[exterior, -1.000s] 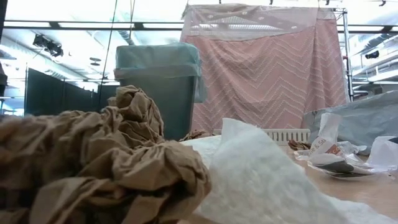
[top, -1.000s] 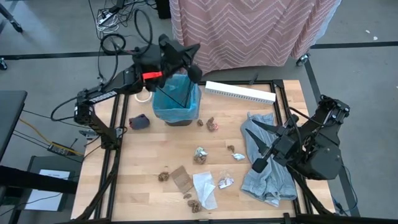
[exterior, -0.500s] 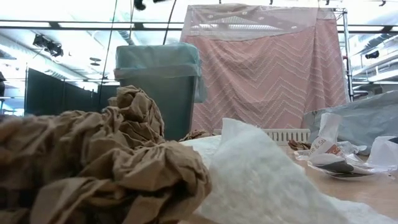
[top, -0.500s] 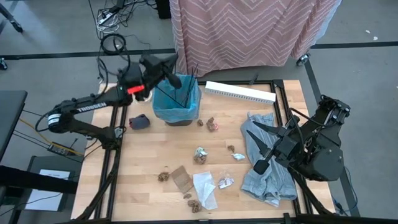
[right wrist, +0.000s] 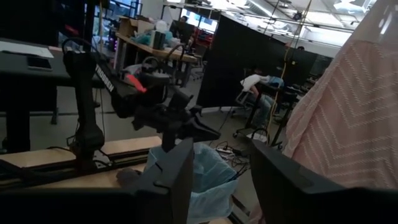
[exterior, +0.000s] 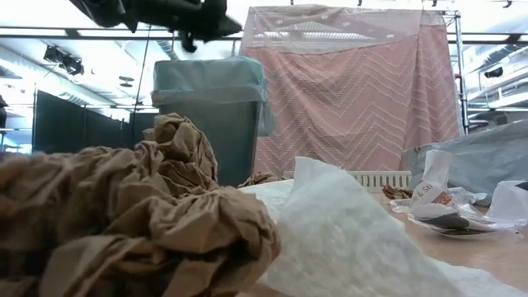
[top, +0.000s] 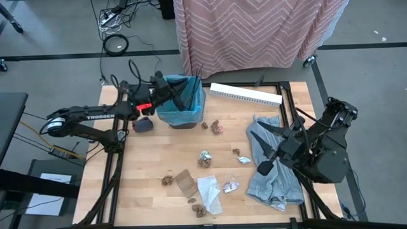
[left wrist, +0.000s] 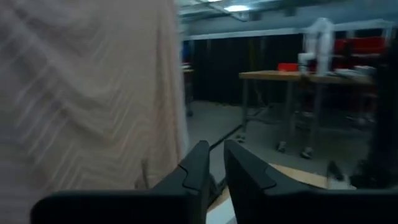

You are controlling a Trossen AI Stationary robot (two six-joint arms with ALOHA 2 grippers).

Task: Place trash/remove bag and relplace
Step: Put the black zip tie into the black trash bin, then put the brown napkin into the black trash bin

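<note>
The bin lined with a blue bag [top: 181, 105] stands at the table's far left, with thin dark sticks [top: 194, 81] upright in it against its far rim. My left gripper [top: 180, 98] hovers level over the bin's left rim [exterior: 223, 21], its fingers [left wrist: 200, 167] a narrow gap apart with nothing between them. The trash lies scattered on the wood: brown lumps [top: 168, 180], a cardboard piece [top: 186, 183], white paper [top: 210, 191], crumpled scraps [top: 205, 158]. My right gripper [top: 264, 168] waits open above a grey-blue bag [top: 275, 181] at the right.
A long white strip [top: 245, 94] lies along the far edge. A dark grey-blue lump [top: 142, 124] sits left of the bin, under my left arm. Pink patterned cloth [top: 254, 32] hangs behind the table. Crumpled brown paper [exterior: 124, 214] and white tissue [exterior: 346, 239] fill the near foreground.
My left gripper has dropped from high above the bin to just over its left rim, shifting toward the table's left and near edges, and its arm has folded back. My right arm has kept still.
</note>
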